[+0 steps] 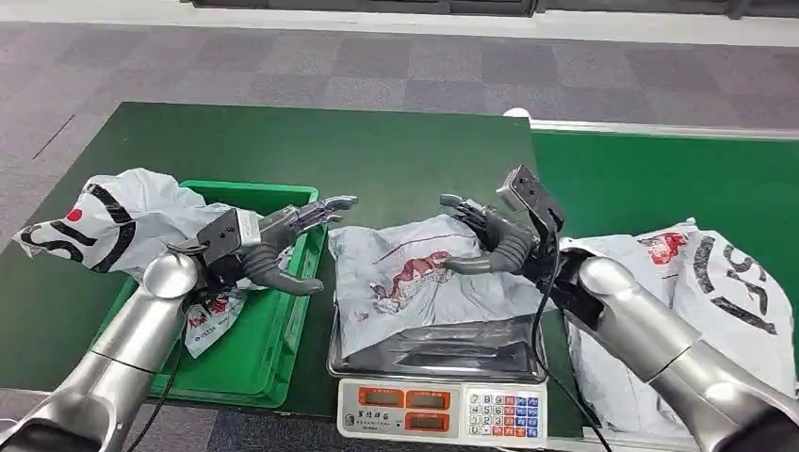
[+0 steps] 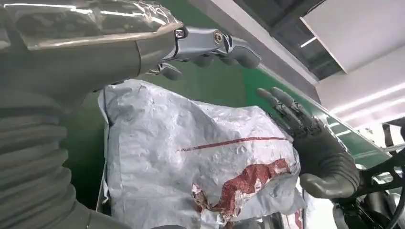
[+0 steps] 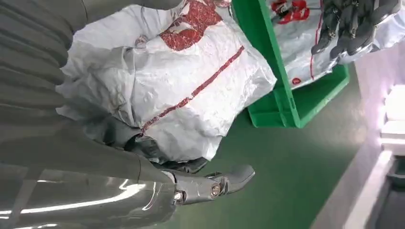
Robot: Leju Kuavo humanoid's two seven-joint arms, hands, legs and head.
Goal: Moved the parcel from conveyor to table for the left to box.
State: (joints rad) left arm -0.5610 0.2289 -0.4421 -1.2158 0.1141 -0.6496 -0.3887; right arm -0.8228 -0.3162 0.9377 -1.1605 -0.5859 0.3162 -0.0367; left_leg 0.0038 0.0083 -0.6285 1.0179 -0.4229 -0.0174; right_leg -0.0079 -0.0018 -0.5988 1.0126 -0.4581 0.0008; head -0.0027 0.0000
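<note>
The crumpled grey plastic parcel with red print (image 1: 415,278) is lying on the scale between both open, empty hands, the left hand (image 1: 283,247) flanking its box-side edge, the right hand (image 1: 490,247) touching the opposite edge

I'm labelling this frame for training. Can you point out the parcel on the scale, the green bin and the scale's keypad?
parcel (image 1: 415,282): head view, middle of the grey bag by its red print.
green bin (image 1: 273,325): head view, bare right inner wall.
scale's keypad (image 1: 507,412): head view, centre of the buttons.
</note>
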